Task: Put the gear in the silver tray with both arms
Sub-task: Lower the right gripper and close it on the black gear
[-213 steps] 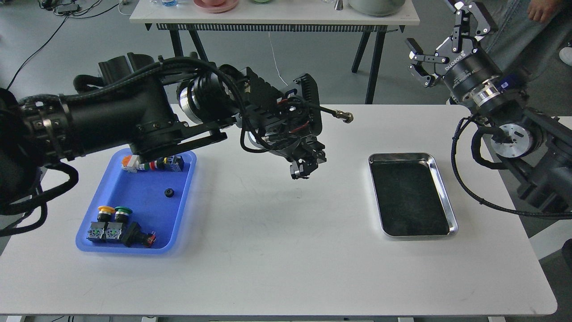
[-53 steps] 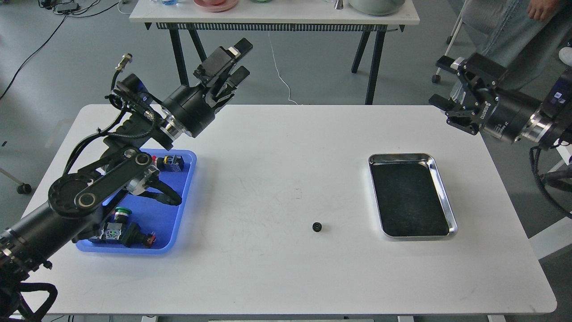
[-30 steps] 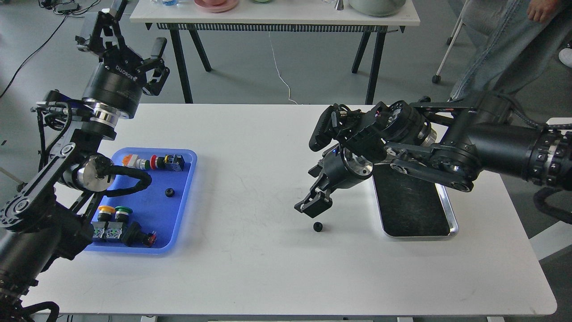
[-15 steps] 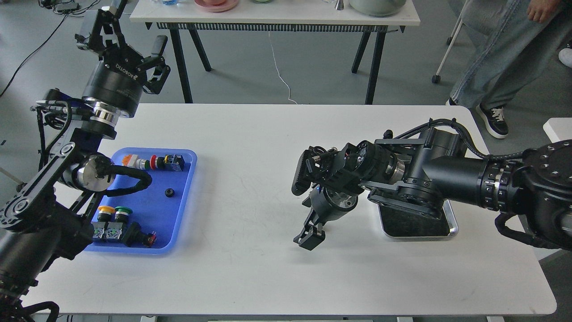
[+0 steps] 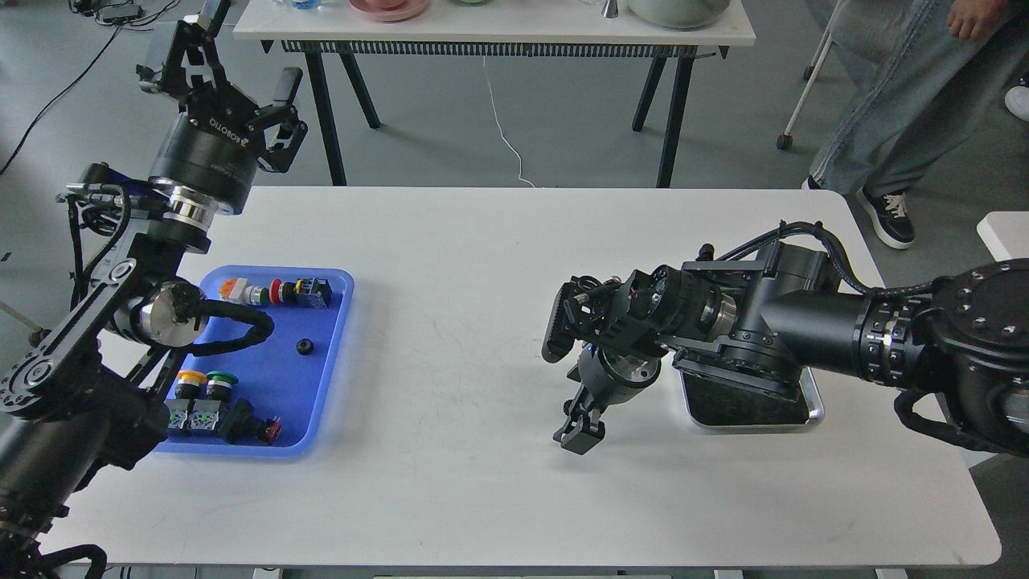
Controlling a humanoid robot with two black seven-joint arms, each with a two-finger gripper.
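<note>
My right gripper (image 5: 581,430) points down at the white table (image 5: 450,498), left of the silver tray (image 5: 813,404). Its fingers stand almost fully open, and I cannot tell whether they hold anything. The small black gear that lay at this spot is hidden behind the gripper. My right arm (image 5: 804,330) lies across the silver tray and covers most of it; only the near end shows. My left gripper (image 5: 241,60) is open and empty, raised high beyond the table's far left corner.
A blue plastic tray (image 5: 336,362) stands at the left with push buttons, switches and a small black gear-like part (image 5: 305,346). A second table (image 5: 498,28) stands behind. A person's legs (image 5: 884,121) are at the far right.
My right gripper has come down from beside the gear to the table over it and shifted slightly right; the gear is now hidden. The left arm has stayed raised.
</note>
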